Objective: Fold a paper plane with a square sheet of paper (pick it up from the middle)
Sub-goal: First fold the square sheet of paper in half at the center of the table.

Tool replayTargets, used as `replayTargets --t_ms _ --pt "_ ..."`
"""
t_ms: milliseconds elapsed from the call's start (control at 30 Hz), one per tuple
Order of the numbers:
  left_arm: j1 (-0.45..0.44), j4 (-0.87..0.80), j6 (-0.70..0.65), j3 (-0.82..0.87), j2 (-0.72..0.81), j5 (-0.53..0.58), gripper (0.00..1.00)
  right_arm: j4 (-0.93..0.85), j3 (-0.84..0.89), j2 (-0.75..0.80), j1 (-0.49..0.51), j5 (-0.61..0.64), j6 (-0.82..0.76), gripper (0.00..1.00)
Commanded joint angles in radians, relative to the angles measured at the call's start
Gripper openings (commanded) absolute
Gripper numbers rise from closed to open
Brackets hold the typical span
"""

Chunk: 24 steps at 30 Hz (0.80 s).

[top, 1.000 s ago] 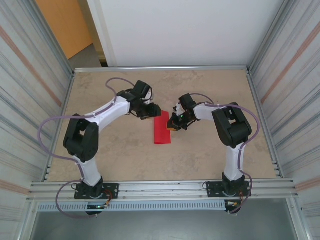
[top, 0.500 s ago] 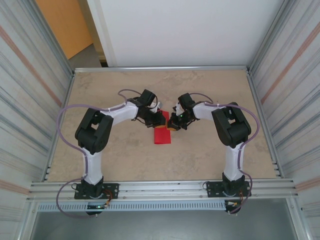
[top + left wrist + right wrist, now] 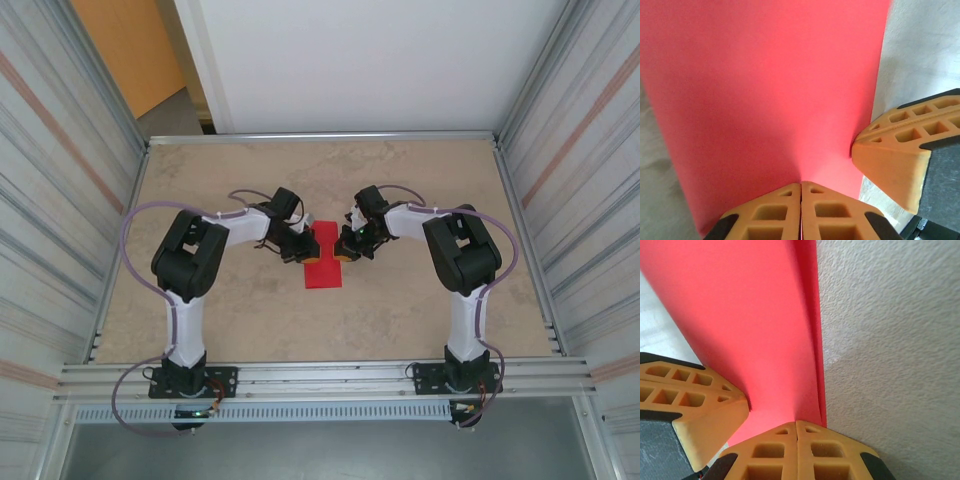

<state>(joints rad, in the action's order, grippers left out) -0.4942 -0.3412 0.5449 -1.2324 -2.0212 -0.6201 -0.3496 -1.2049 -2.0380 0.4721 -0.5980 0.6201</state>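
Observation:
The red sheet of paper point(image 3: 323, 268) lies on the table as a folded oblong strip, its long side running away from the arm bases. My left gripper point(image 3: 303, 247) sits at the strip's upper left edge and my right gripper point(image 3: 346, 250) at its upper right edge, facing each other. In the left wrist view the paper point(image 3: 765, 90) spreads out beyond my left gripper point(image 3: 801, 184), which is shut with a sliver of red in its seam. In the right wrist view my right gripper point(image 3: 796, 421) is shut, its tips touching the paper point(image 3: 750, 315) near the layered edge.
The beige table point(image 3: 420, 180) has metal rails along its sides and corrugated walls left and right. A white wall stands at the back. One of the other arm's orange fingers point(image 3: 890, 160) shows close beside my left fingertips.
The left arm has come down to the strip's left edge, and its jaws have closed there. The right arm has stayed put.

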Motion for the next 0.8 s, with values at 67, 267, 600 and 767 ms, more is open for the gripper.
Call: replayTargets --t_ms 67,267,600,767 --pt "0.066 -0.023 -0.073 0.054 -0.004 -0.006 0.08 -0.201 0.093 -0.178 0.026 0.324 0.026 0.04" --pt "0.157 -0.057 -0.118 0.091 0.082 -0.001 0.08 -0.208 0.096 -0.171 0.025 0.330 0.020 0.04" --pt "0.041 0.159 0.003 0.050 0.074 -0.108 0.10 -0.193 0.102 -0.175 0.031 0.313 0.021 0.04" --pt "0.031 0.166 0.009 0.011 -0.004 -0.101 0.10 -0.189 0.106 -0.176 0.031 0.314 0.021 0.04"
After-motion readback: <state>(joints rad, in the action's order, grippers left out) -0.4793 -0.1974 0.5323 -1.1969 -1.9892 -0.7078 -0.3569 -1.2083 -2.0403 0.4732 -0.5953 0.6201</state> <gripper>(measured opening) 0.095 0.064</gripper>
